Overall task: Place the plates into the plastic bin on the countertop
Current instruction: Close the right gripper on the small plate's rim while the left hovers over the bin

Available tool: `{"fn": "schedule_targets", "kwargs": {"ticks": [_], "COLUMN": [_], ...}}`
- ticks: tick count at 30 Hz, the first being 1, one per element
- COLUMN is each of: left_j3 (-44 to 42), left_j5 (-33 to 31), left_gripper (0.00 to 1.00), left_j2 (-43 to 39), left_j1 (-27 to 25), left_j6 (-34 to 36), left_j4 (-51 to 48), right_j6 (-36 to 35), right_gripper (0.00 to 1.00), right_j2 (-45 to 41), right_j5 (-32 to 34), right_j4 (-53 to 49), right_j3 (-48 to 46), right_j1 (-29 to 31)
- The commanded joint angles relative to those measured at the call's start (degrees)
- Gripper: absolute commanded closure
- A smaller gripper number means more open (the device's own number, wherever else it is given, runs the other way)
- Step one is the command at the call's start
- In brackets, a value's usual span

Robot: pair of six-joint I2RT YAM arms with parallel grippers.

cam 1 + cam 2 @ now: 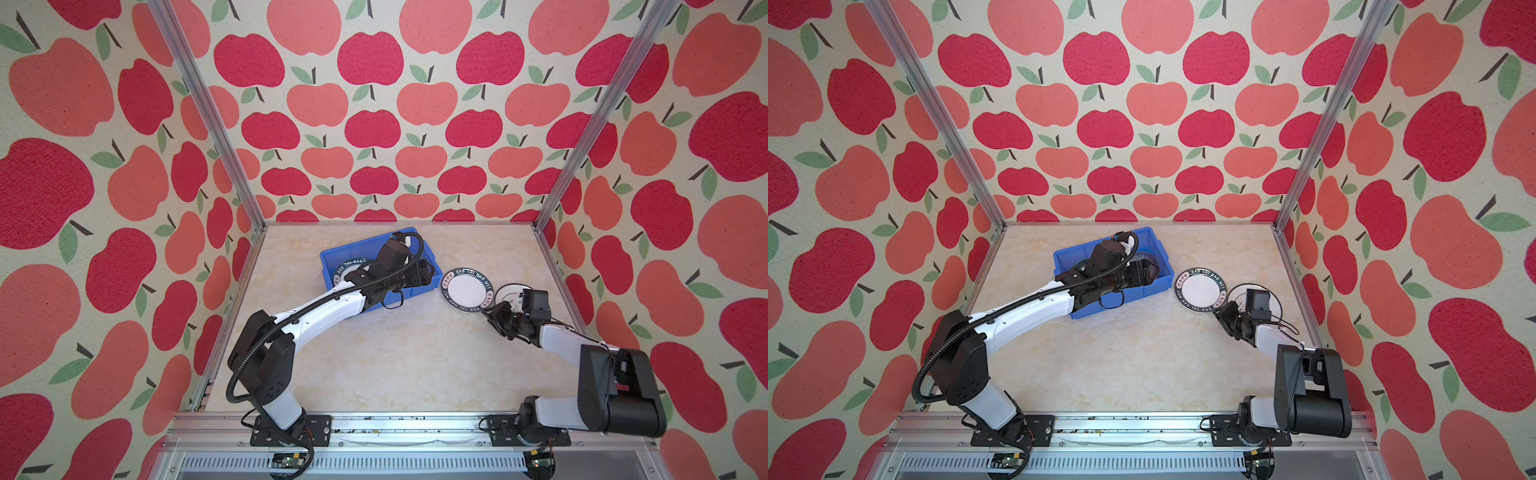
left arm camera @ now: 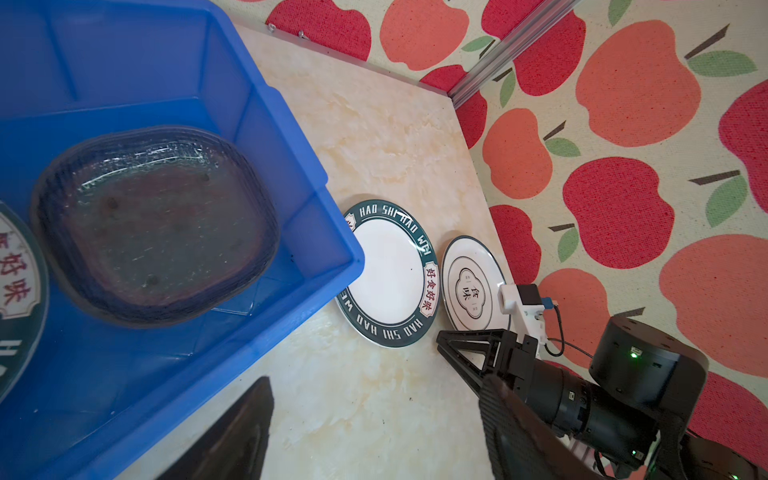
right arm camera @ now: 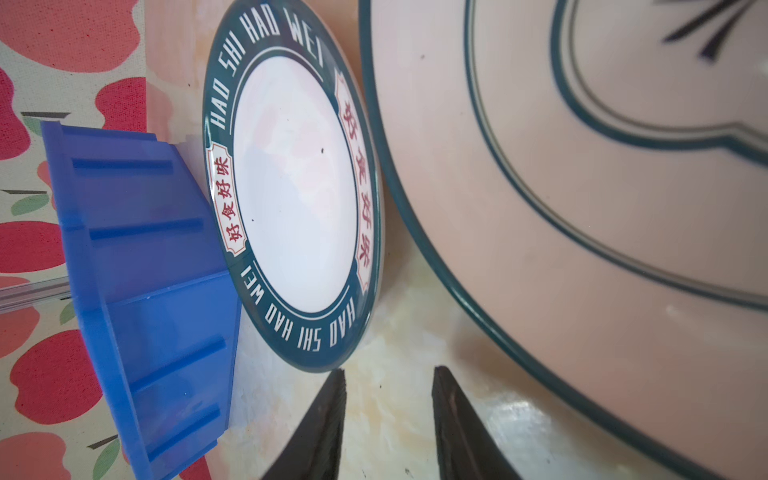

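Reaching over the bin with my left arm, I had my left jaws spread wide above its right end, gripping nothing. My left wrist view showed only bare worktop and the bin's corner between them. Inside the bin lay the stacked glass plates, and beside that stack the other lettered plate, mostly cut off at the frame's edge.

Outside, the lettered plate lay flat on the worktop just right of the bin. Whether it touched the bin's wall, I could not tell. The emblem plate lay flat just beside it, farther right, and my right wrist partly hid it in both top views.

My right jaws were low at the near side of those two plates, partly open and empty. In my right wrist view only worktop showed between them. The lettered plate's rim lay just beyond one tip, not between the jaws. The emblem plate's rim passed close outside the other tip. Neither plate was in my grip.
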Motion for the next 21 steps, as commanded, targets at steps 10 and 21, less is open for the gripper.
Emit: {"fn": "schedule_targets", "kwargs": {"ticks": [10, 21], "left_j3": [-4.89, -6.74], "left_j5": [3.32, 4.25], "left_gripper": [0.18, 0.18], "left_j2": [-2.97, -4.2], "left_j1": [3.13, 6.64], "left_j6": [-1.43, -1.65], "left_j4": [2.73, 1.54], "right_j6": [6.22, 11.35], "right_gripper": [0.63, 0.82], "right_j2": [7.56, 15.0], "right_j5": [6.96, 8.72], "right_j4": [10.37, 17.61], "right_j3": [-0.42, -0.41], "right_j1": [2.34, 4.67]}}
